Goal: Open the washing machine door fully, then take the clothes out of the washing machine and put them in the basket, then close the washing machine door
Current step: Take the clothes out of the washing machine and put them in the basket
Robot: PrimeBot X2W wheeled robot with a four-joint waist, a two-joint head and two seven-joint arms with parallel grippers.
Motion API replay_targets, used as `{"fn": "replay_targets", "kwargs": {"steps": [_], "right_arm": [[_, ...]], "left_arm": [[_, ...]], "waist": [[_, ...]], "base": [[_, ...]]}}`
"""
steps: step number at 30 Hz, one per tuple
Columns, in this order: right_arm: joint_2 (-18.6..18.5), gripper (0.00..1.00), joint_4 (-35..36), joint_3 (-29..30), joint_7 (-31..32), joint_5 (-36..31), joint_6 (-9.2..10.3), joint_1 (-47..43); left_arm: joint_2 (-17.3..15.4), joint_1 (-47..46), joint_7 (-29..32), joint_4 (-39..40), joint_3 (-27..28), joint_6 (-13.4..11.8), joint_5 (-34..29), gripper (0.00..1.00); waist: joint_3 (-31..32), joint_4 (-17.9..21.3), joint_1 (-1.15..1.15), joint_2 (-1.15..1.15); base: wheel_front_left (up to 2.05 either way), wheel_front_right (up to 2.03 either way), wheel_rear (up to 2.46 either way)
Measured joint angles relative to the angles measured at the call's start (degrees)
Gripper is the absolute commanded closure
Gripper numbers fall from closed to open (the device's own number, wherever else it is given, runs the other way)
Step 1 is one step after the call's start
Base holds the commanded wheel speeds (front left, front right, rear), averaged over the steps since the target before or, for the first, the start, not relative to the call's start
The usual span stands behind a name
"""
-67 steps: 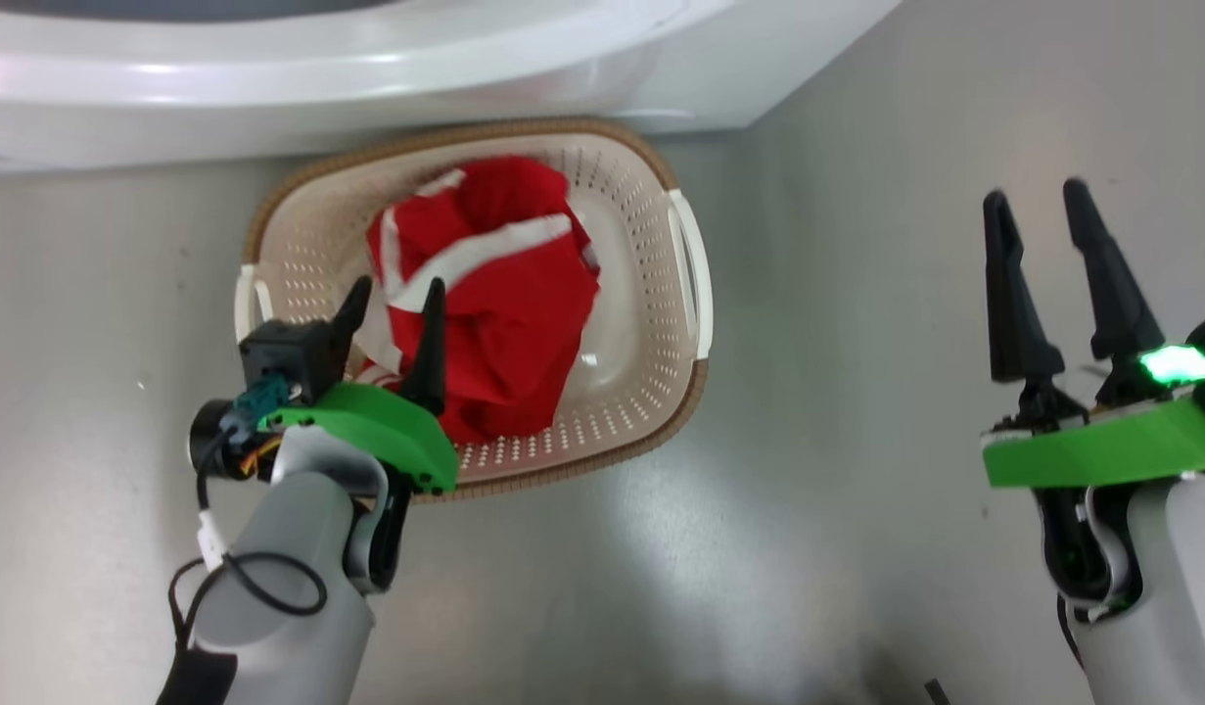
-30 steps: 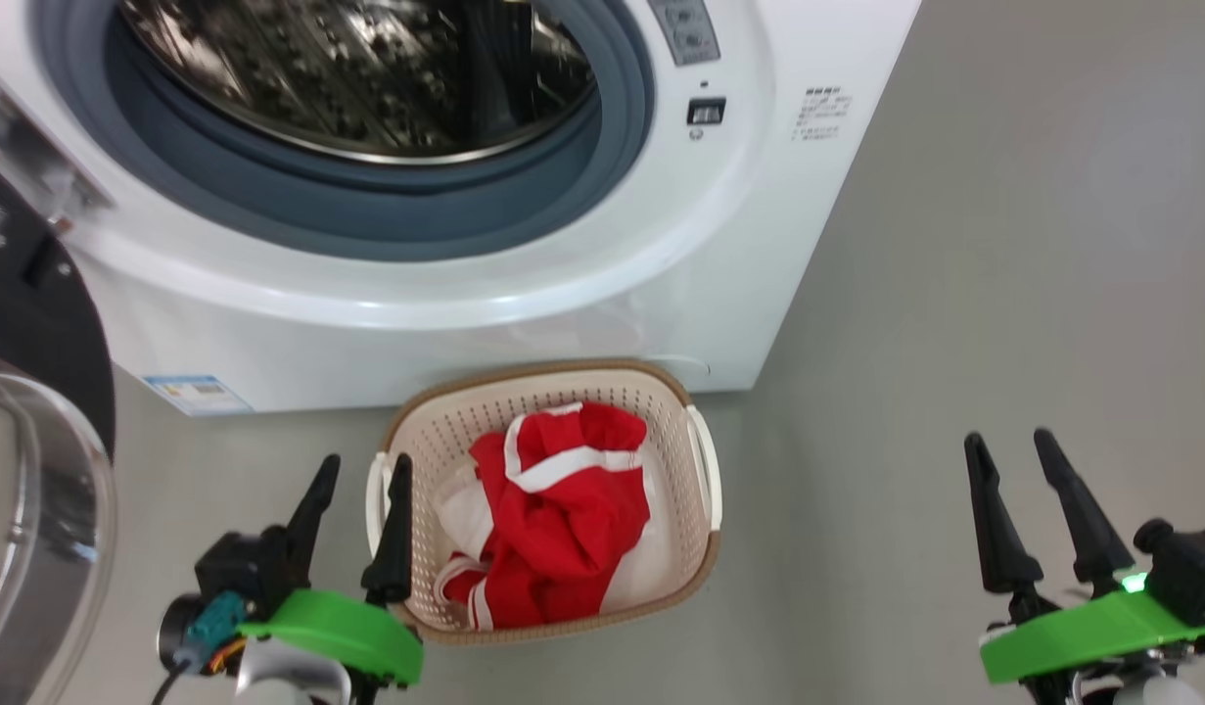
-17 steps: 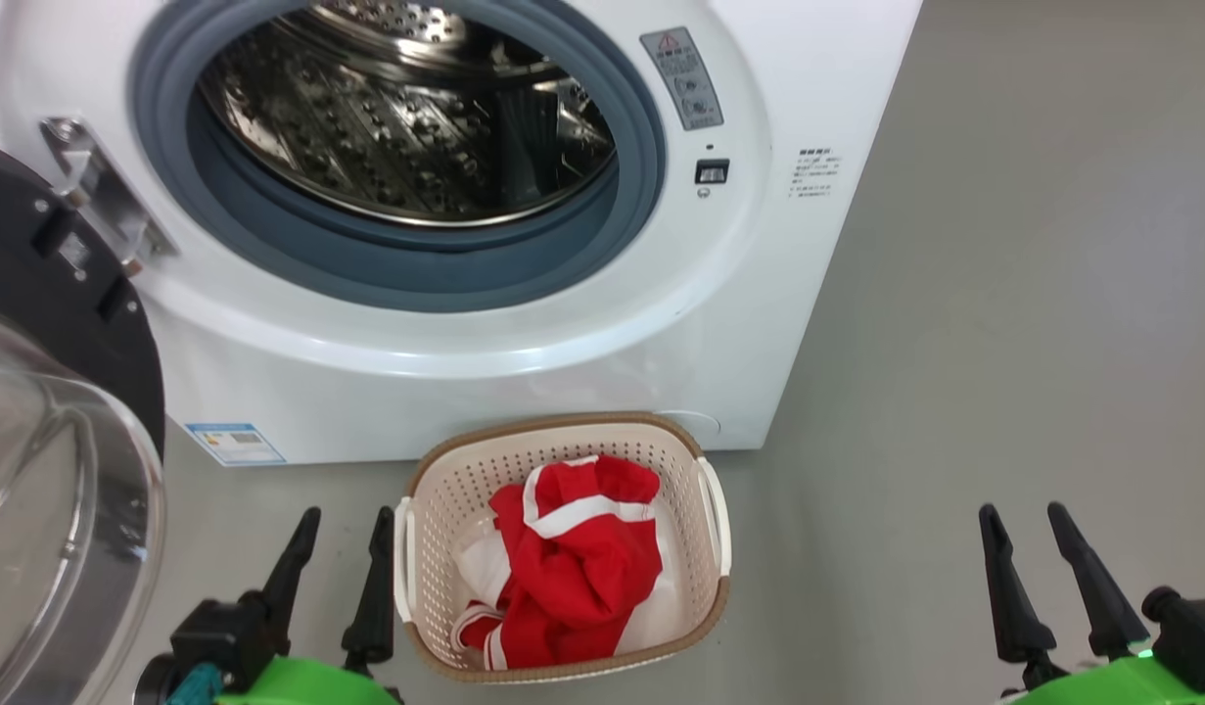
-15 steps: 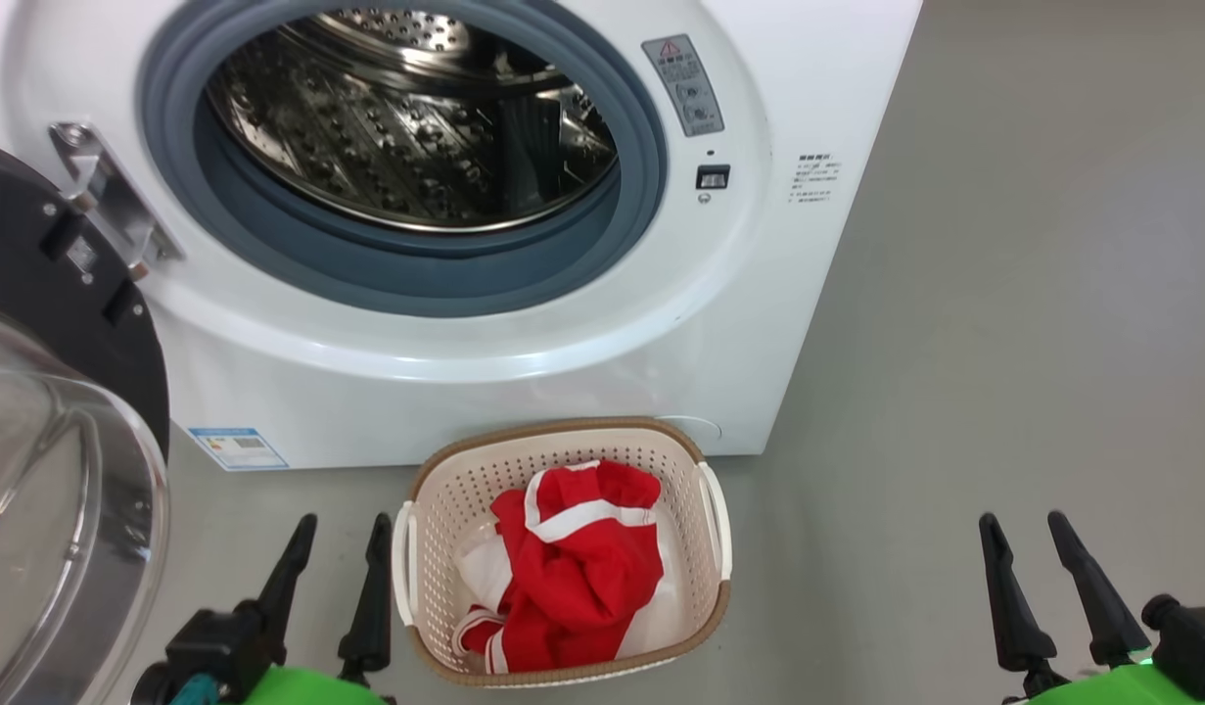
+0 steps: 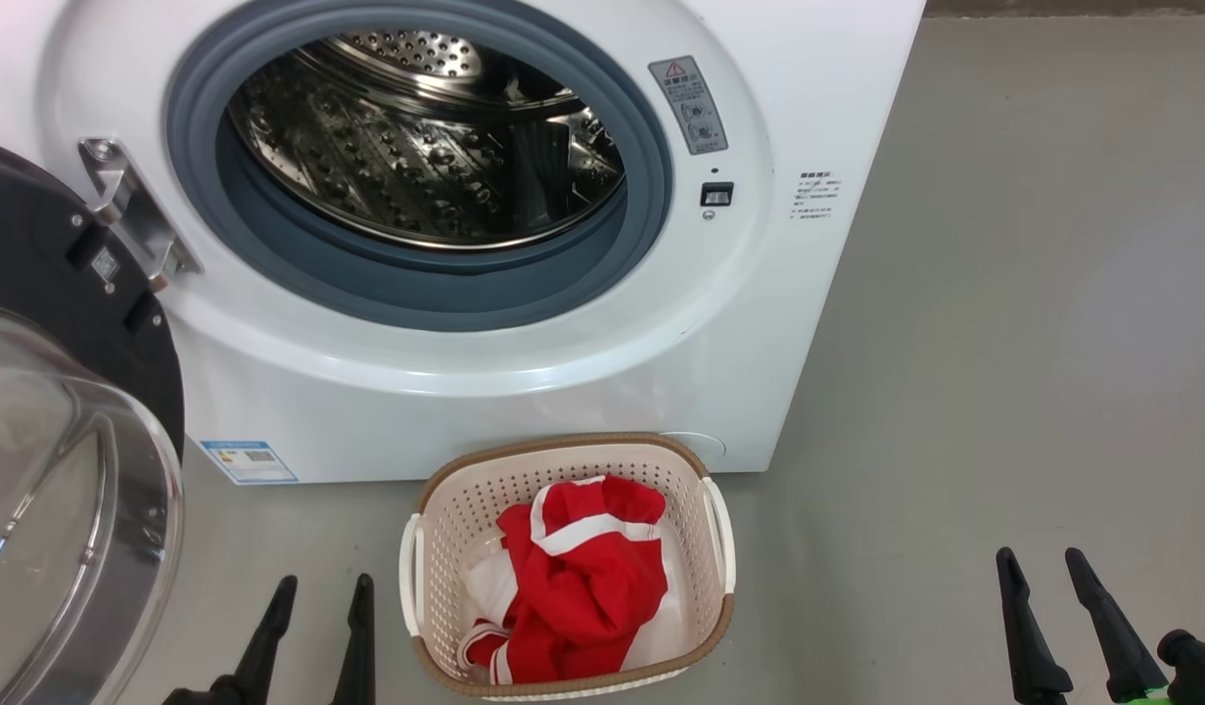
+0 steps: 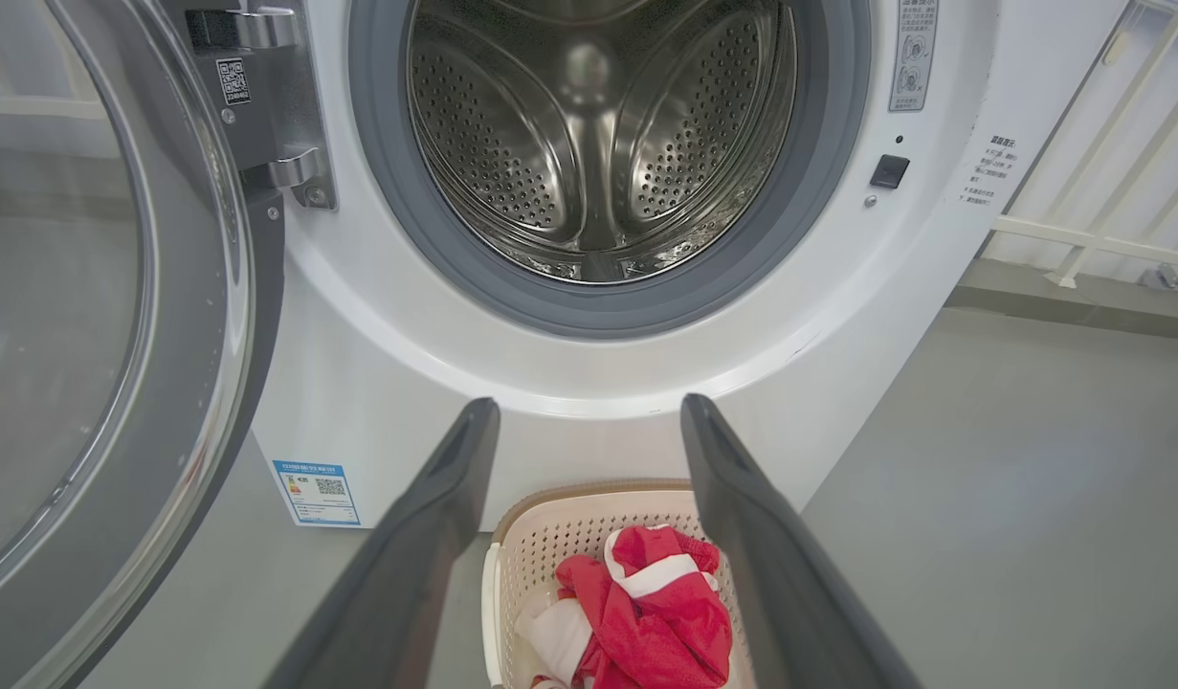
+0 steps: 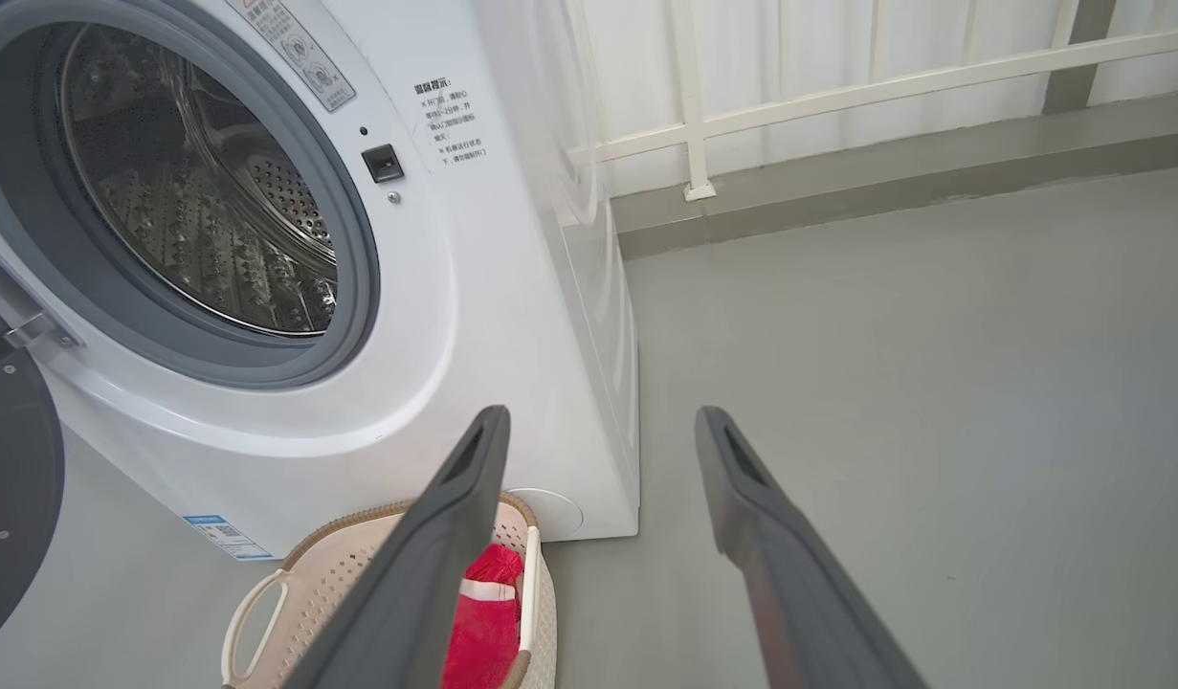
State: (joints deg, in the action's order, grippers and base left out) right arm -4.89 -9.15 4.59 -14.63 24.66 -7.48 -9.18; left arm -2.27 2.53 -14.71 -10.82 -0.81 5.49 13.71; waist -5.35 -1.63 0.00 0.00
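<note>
The white washing machine (image 5: 524,382) stands in front of me with its steel drum (image 5: 426,147) showing no clothes inside. Its black door (image 5: 73,470) with the clear bowl window hangs swung open at the left. On the floor before the machine sits the cream basket (image 5: 700,470), and the red clothes (image 5: 573,578) with white stripes lie in it. My left gripper (image 5: 323,587) is open and empty, low and just left of the basket. My right gripper (image 5: 1041,563) is open and empty, far to the right over bare floor.
Grey floor (image 5: 1003,343) stretches to the right of the machine. A white railing (image 7: 837,86) and a low ledge run along the wall behind, to the machine's right. A blue label (image 5: 248,460) marks the machine's lower left front.
The head view has tilted up from the basket to the machine front. My left gripper, earlier at the basket over the clothes, is now pulled back to its left; both grippers sit lower in view.
</note>
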Motion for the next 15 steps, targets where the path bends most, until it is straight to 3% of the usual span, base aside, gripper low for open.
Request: {"fn": "replay_targets", "kwargs": {"steps": [15], "right_arm": [[0.44, 0.0, -0.03, 0.3, 0.0, -0.05, 0.0, -1.27]], "left_arm": [[-0.09, 2.31, 0.0, 2.0, -0.3, -1.01, 0.15, 0.0]], "waist": [[1.02, 0.28, 0.0, 0.0]], "base": [[0.0, 0.0, 0.0]]}}
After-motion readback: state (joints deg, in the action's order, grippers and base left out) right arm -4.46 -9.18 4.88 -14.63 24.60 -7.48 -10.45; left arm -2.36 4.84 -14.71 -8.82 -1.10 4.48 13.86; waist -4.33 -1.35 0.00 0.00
